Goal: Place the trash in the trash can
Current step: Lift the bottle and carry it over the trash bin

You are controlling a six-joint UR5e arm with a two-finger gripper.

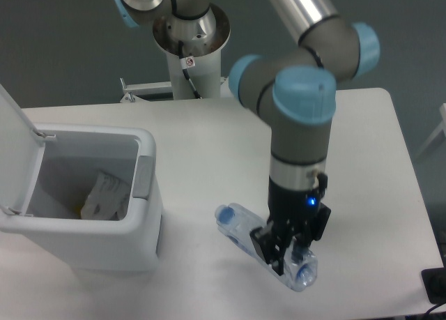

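Trash can — left, lid up; crumpled white wrapper already inside.
Clear plastic bottle — right of the can, blue cap toward it, apparently raised off the white surface.
Gripper — jaws clenched on the bottle nearer its base end.
Step, as judged: second item in transit. Next: carry left, clear the rim, release over the opening.

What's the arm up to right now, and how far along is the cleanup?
The gripper is closed around the clear plastic bottle and appears to be raising it off the table. The crumpled white wrapper already lies inside the trash can, whose lid stands open. So one piece is binned and the bottle remains to be carried over.
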